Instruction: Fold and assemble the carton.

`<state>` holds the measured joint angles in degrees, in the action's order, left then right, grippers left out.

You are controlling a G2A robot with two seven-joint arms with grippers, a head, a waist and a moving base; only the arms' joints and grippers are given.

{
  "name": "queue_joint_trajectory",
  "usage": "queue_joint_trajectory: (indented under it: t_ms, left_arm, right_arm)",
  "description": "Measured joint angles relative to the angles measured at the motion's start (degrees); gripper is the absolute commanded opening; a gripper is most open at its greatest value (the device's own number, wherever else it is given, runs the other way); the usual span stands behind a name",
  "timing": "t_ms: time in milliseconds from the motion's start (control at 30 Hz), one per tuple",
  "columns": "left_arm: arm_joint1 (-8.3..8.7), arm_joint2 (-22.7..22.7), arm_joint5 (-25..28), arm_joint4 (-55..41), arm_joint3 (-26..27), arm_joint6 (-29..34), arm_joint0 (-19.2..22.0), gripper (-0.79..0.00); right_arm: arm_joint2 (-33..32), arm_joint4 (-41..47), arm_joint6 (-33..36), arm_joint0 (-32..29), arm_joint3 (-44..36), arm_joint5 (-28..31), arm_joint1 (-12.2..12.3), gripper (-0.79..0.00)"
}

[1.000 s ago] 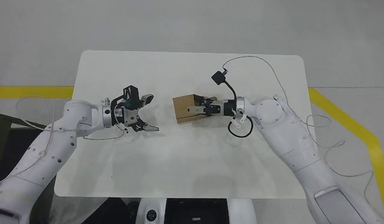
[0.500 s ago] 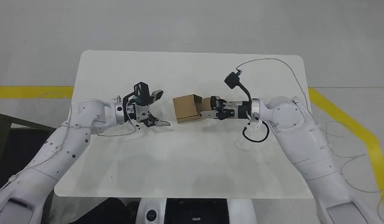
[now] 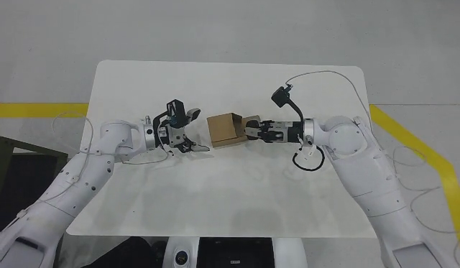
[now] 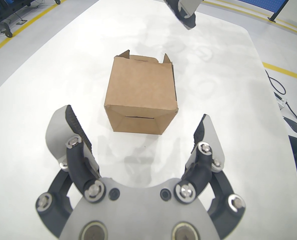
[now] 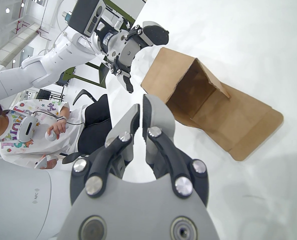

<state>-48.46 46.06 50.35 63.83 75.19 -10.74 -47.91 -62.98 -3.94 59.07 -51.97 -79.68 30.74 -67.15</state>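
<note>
**Carton on its side, open end not yet closed**

The cardboard carton point(image 3: 224, 129) lies on its side at the centre of the white table point(image 3: 215, 196) in the top view. Its closed, tucked end faces the left gripper point(image 3: 198, 130). Its open end faces the right gripper point(image 3: 250, 130).

In the right wrist view the carton's mouth gapes, and the lid flap point(image 5: 248, 131) lies flat on the table at the lower right of the frame. The left wrist view shows two small dust flaps point(image 4: 124, 53) standing proud at the far end.

The left gripper is spread wide and empty, close to the closed end but apart from it. The right gripper point(image 5: 141, 103) has its fingers pressed together with nothing between them, just beside the open end.

**Assessment:** the step in hand appears to be closing the open end.

- The carton looks light and likely to slide, so the left gripper should brace the closed end squarely before any pushing starts.
- The right gripper should fold both dust flaps inward first.
- It should then lift the lid flap along its crease and guide the tuck tab inside the wall.
- Pushing off-centre risks skewing or crushing the panel.
</note>
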Motion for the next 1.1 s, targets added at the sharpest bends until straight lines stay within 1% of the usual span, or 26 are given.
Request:
queue_joint_trajectory:
  t_ms: [100, 233, 433, 567, 800, 1000, 1100]
  left_arm:
    - [-0.08, 0.43, -1.35, -1.02, 0.41, 1.20, -0.75, 0.000]
    - [-0.28, 0.91, -1.75, -1.90, 0.81, 3.56, -1.18, 0.000]
    - [-1.20, 0.51, -2.52, -2.71, 0.50, 5.25, -0.86, 0.000]
    - [-2.05, -0.26, -3.07, -2.80, -0.24, 5.75, -0.26, 0.000]
    - [-3.77, -1.89, -3.91, -2.59, -1.81, 5.86, 0.98, 0.000]
    - [-4.90, -2.77, -2.41, -1.72, -3.26, 4.85, 1.98, 0.000]
    - [-5.21, -2.76, -1.28, -1.17, -3.94, 4.41, 2.25, 0.000]
  right_arm:
    - [0.18, 0.95, 1.72, -0.59, 0.18, -4.73, 0.22, -0.785]
    - [0.62, 1.18, 3.81, -1.36, 0.71, -10.25, 0.47, -0.785]
    - [0.80, -0.59, 0.77, -2.15, 2.36, -15.48, 0.61, -0.785]
    - [1.97, 0.39, -0.62, -1.57, 3.61, -15.82, 0.24, -0.785]
    - [5.76, 2.28, -1.19, 1.17, 6.48, -15.51, -0.95, -0.785]
    - [9.43, 4.02, -1.20, 3.60, 9.17, -13.65, -2.24, -0.785]
    - [10.89, 4.62, -1.50, 4.68, 10.40, -12.74, -2.84, -0.785]
